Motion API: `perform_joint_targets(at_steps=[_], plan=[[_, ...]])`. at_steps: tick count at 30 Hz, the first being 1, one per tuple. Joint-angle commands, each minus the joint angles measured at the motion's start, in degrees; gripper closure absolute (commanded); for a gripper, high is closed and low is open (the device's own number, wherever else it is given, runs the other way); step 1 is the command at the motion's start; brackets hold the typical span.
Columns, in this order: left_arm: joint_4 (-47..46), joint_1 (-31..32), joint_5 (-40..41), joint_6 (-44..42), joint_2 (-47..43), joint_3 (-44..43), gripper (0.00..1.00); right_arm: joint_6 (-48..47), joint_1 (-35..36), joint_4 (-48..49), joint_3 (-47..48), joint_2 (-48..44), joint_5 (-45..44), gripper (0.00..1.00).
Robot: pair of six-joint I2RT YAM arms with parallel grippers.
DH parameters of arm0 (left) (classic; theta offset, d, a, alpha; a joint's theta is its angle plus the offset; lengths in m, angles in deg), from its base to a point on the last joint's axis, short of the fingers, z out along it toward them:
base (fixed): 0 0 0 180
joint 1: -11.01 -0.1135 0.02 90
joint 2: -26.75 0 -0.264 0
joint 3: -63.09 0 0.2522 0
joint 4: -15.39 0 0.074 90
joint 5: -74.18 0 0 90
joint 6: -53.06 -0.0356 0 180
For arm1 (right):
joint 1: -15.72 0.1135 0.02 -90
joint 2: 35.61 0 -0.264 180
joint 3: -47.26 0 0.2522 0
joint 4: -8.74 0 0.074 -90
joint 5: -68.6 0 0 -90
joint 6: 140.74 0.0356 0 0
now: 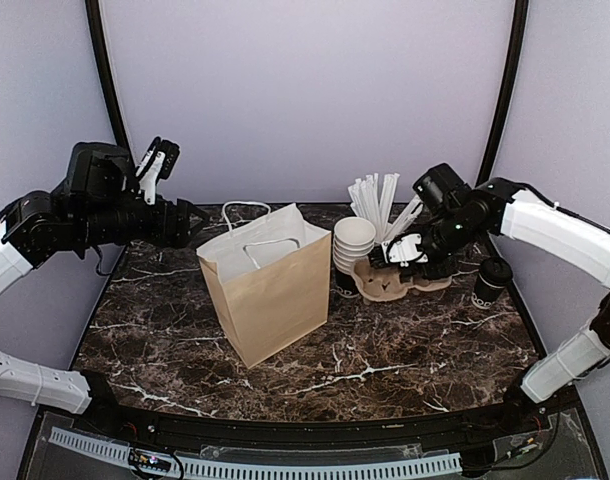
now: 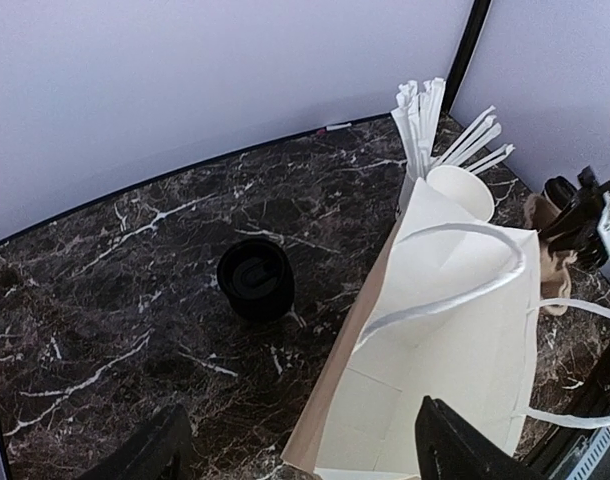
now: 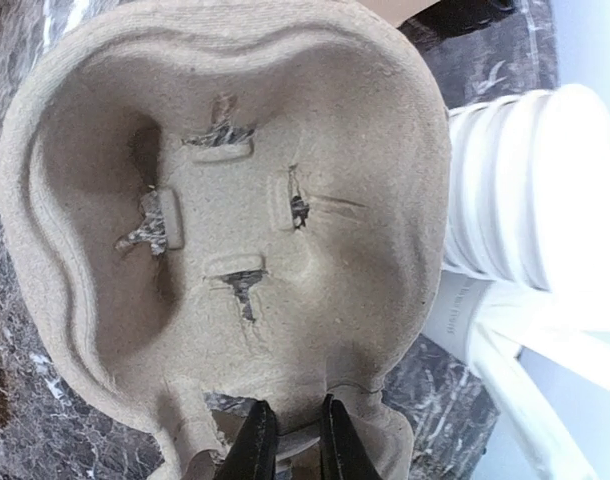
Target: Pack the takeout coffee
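Standing upright on the left half of the table (image 1: 385, 370), the takeout coffee (image 2: 255, 280) was a small black paper cup closed by a black plastic lid with a faint sheen on top. It sat toward the far edge, apart from the bag, and showed only in the left wrist view, because the left arm hid it from above. A second lidded black cup (image 1: 492, 281) of the same look, with a pale mark on its side, stood near the right edge, so there were two lidded cups.

The left pincer (image 1: 195, 224) hung in the air over the left half of the table. It was released, its fingers (image 2: 150, 455) spread wide with nothing between them.

One brown paper bag (image 1: 270, 290) stood upright at the middle of the table, its mouth open, its inside white, with two white handles.

Beyond the bag, toward the right edge, lay one moulded pulp carrier (image 1: 385, 285). The right pincer (image 3: 293, 445) was clenched on the bridge at its middle, one finger on each side.

Touching the carrier on the bag's side was one pile of cups (image 1: 353, 240), nested and lidless, their white insides showing. Behind it, by the far edge, one white cup (image 3: 465, 315) held white wrapped straws (image 1: 377, 195), bunched too closely to count.
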Motion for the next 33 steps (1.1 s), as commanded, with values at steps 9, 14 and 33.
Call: perform_joint_targets(at_steps=[9, 14, 33], plan=[[8.6, -9.2, -19.8, 1.2, 9.9, -8.9, 0.25, 6.1, 3.5, -7.9, 29.8, 2.8, -0.8, 0.89], [10.3, -10.4, -25.2, -0.3, 13.8, -10.9, 0.32, 9.1, 4.7, -4.3, 34.5, 4.9, -0.1, 0.89], [11.1, -10.8, -36.5, -5.9, 27.0, -20.1, 1.0, 17.0, 18.7, -4.9, 58.6, 16.5, 13.8, 0.93]])
